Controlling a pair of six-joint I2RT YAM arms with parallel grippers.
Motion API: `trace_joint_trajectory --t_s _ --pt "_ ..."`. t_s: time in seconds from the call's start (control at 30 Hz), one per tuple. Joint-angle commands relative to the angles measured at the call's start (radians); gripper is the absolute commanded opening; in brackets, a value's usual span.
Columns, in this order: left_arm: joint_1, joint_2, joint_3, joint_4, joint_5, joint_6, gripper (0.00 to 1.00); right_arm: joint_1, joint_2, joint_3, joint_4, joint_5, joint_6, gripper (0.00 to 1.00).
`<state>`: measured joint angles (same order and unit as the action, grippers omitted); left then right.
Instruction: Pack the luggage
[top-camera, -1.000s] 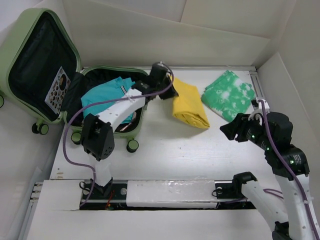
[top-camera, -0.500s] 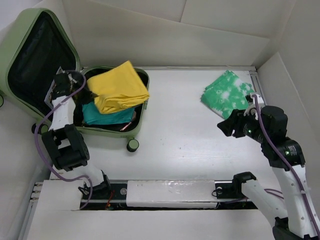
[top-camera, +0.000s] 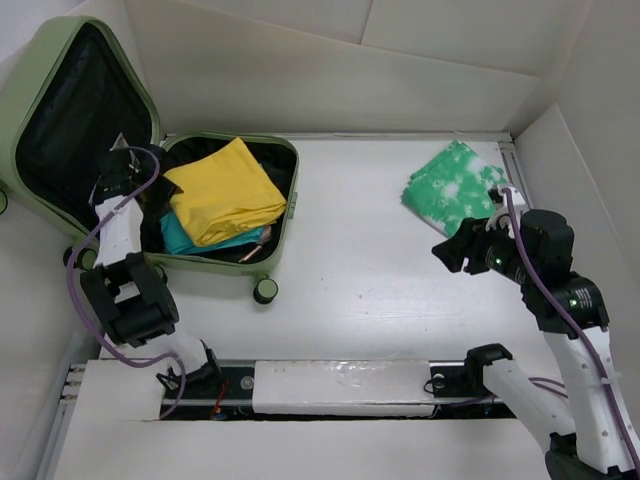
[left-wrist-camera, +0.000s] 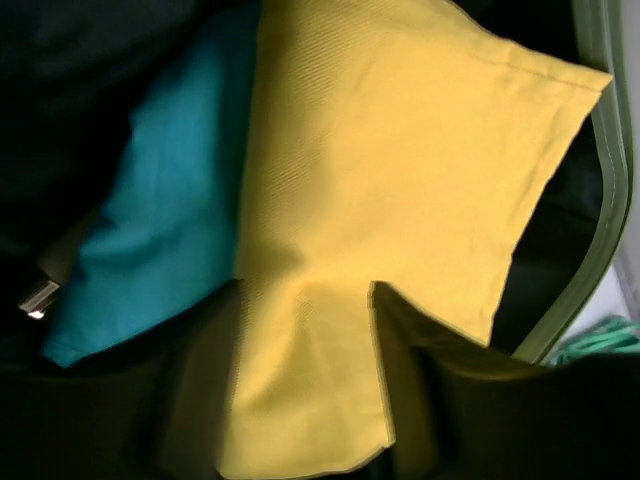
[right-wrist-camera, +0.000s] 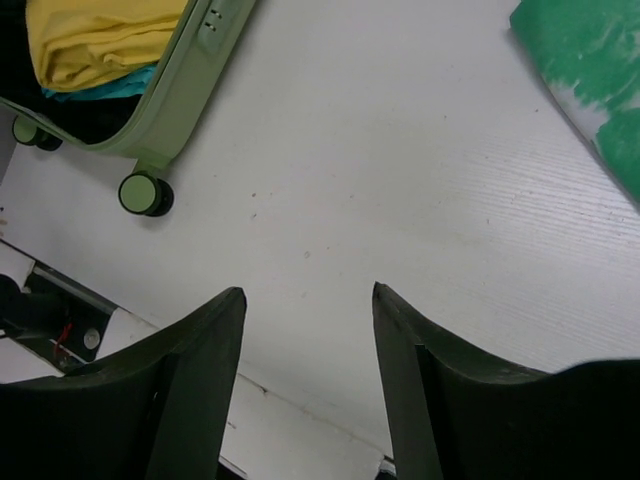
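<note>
At the upper left of the top view: luggage (top-camera: 288, 205), pale sage hard shell, rounded corners, black fabric lining. The lid (top-camera: 70, 110) is open and tilted back; the lower half lies flat on the table (top-camera: 380, 280).

- Contents: yellow cloth (top-camera: 220, 190), folded, fine ribbed weave, lying on a teal cloth (top-camera: 185, 238), smooth, showing at the lower left edge.
- Wheel (top-camera: 264, 291): small, black with a green hub, at the lower right corner of the shell.
- My left gripper (top-camera: 135, 180): at the hinge side of the luggage, fingers spread wide. In its own view the yellow cloth shows between them; whether they touch it, I cannot tell.
- My right gripper (top-camera: 450, 252): at the right of the frame, above bare table, jaws wide, holding nothing.
- Green cloth (top-camera: 455, 185): mottled green and white, folded flat, at the upper right, well apart from the luggage.
</note>
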<state>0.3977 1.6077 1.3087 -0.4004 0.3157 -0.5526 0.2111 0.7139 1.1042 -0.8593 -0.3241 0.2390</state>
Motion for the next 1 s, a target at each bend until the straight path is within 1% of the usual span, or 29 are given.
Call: trace_joint_trajectory --t_s 0.0,0.03,0.07,0.1,0.13,0.17,0.2,0.23,0.27,0.3,0.33,0.37,0.4,0.47,0.5,0.53,0.57,0.6,0.67,0.7,0.73,0.77,0.8,0.83,0.87,0.9,0.97 --pt "-0.005 -0.13 0.072 0.008 -0.058 -0.01 0.58 0.01 -0.021 0.023 0.036 -0.009 -0.012 0.6" --pt "-0.048 -0.184 0.072 0.008 -0.111 -0.01 0.65 0.01 -0.021 0.023 0.036 -0.009 -0.012 0.6" --pt "-0.08 -0.208 0.095 0.008 -0.142 0.006 0.74 0.01 -0.021 0.023 0.023 -0.009 -0.012 0.62" --pt "-0.12 -0.232 0.11 -0.008 -0.173 0.026 0.75 0.01 -0.021 0.023 0.023 0.0 -0.012 0.62" --pt "-0.219 -0.279 0.132 -0.008 -0.205 0.039 0.75 0.01 -0.021 0.023 0.023 0.0 -0.012 0.62" --pt "-0.28 -0.305 0.132 -0.008 -0.274 0.048 0.78 0.01 -0.021 0.023 0.023 0.01 -0.012 0.63" --pt "-0.346 -0.328 0.132 0.018 -0.289 0.048 0.79 0.01 -0.021 0.023 0.023 0.02 -0.001 0.63" --pt "-0.412 -0.347 0.097 0.035 -0.29 0.036 0.79 0.01 -0.011 0.023 0.023 0.02 -0.001 0.63" --pt "-0.548 -0.356 0.081 0.046 -0.29 0.016 0.79 0.01 -0.011 0.023 0.023 0.032 0.012 0.63" --pt "-0.621 -0.356 0.067 0.046 -0.29 -0.01 0.79 0.01 -0.011 0.035 0.023 0.042 0.029 0.63" --pt "-0.691 -0.33 0.067 0.057 -0.29 -0.033 0.79 0.01 -0.011 0.055 0.023 0.057 0.029 0.63" --pt "-0.838 -0.277 0.054 0.07 -0.311 -0.056 0.79 0.01 -0.001 0.071 0.023 0.069 0.045 0.63" --pt "-0.917 -0.24 0.054 0.08 -0.369 -0.096 0.79 0.01 -0.001 0.086 0.023 0.086 0.057 0.63" --pt "-1.043 -0.149 0.124 0.11 -0.391 -0.118 0.78 0.01 -0.001 0.143 0.023 0.14 0.066 0.58" --pt "-1.144 -0.026 0.168 0.11 -0.391 -0.128 0.78 0.01 -0.001 0.163 0.013 0.157 0.066 0.52" --pt "-1.181 0.041 0.22 0.11 -0.377 -0.138 0.78 0.01 -0.001 0.184 0.013 0.175 0.066 0.43" --pt "-1.216 0.111 0.281 0.089 -0.377 -0.147 0.78 0.01 -0.001 0.222 0.0 0.204 0.066 0.28" --pt "-1.272 0.249 0.416 0.072 -0.377 -0.147 0.78 0.01 -0.001 0.239 -0.015 0.214 0.077 0.24" --pt "-1.309 0.384 0.562 0.014 -0.377 -0.168 0.77 0.01 -0.001 0.273 -0.027 0.214 0.086 0.24" --pt "-1.318 0.447 0.701 -0.003 -0.377 -0.179 0.77 0.01 -0.01 0.273 -0.041 0.214 0.086 0.27" --pt "-1.329 0.562 0.759 -0.014 -0.363 -0.191 0.77 0.01 -0.01 0.282 -0.041 0.214 0.106 0.3" --pt "-1.329 0.611 0.808 -0.014 -0.363 -0.207 0.75 0.01 -0.022 0.283 -0.052 0.205 0.115 0.34" --pt "-1.329 0.654 0.846 -0.014 -0.353 -0.246 0.74 0.01 -0.031 0.283 -0.052 0.195 0.115 0.43" --pt "-1.329 0.725 0.9 -0.014 -0.352 -0.265 0.74 0.01 -0.048 0.283 -0.052 0.195 0.129 0.47" --pt "-1.32 0.753 0.915 0.006 -0.34 -0.282 0.72 0.01 -0.048 0.273 -0.061 0.185 0.14 0.49" --pt "-1.32 0.776 0.925 0.029 -0.358 -0.303 0.69 0.01 -0.062 0.273 -0.061 0.175 0.14 0.52" --pt "-1.31 0.831 0.934 0.055 -0.371 -0.354 0.67 0.01 -0.071 0.273 -0.084 0.163 0.14 0.54"
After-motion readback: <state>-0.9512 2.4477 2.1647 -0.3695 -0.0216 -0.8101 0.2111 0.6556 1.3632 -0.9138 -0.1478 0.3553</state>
